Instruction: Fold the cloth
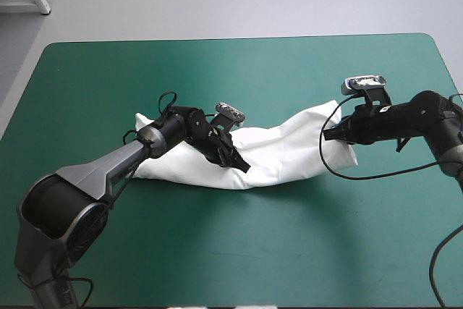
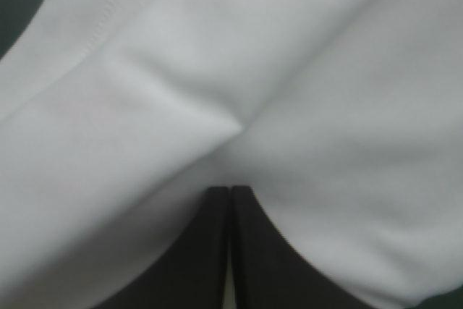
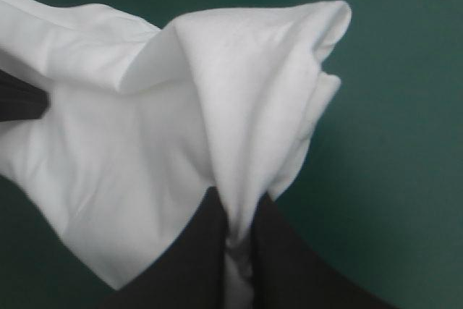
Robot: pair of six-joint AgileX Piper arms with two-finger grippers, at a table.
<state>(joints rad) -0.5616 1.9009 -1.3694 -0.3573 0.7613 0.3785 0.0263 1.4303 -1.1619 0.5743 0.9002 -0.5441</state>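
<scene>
**Item 1: T-shirt** (image 1: 282,151). White and short-sleeved, gathered into a long, loosely folded band. It lies across the middle of the desk (image 1: 217,251), running from left of centre out toward the right side. The left end rests on the teal-green cover (image 1: 108,92). The middle sags in soft folds. The right end is drawn up into a peak. In the left wrist view the cloth (image 2: 289,70) fills nearly the whole field, with a stitched seam (image 2: 101,27) running along one edge. In the right wrist view the cloth (image 3: 145,157) rises in a creased fan ahead of the hand, with the cover (image 3: 405,106) beside it.

**Item 2: left hand** (image 1: 242,166). It sits over the near edge of the band, about midway along its length. The arm reaches in low across the cloth's left end. Seen from its own wrist, the hand (image 2: 231,192) has its black fingers (image 2: 210,251) pressed together into one pointed arch. A thin sliver of white shows between them, and creases spread from the tip. It is closed on nothing, resting against the T-shirt.

**Item 3: right hand** (image 1: 329,135). It is at the band's right end, by the raised peak. From its own wrist, the hand (image 3: 239,204) has its black fingers (image 3: 195,258) all but closed, with a bunched strip of white pinched between them. It is gripping the T-shirt.

**Item 4: spacing.** The two hands are well apart, with the sagging middle of the band between them.
</scene>
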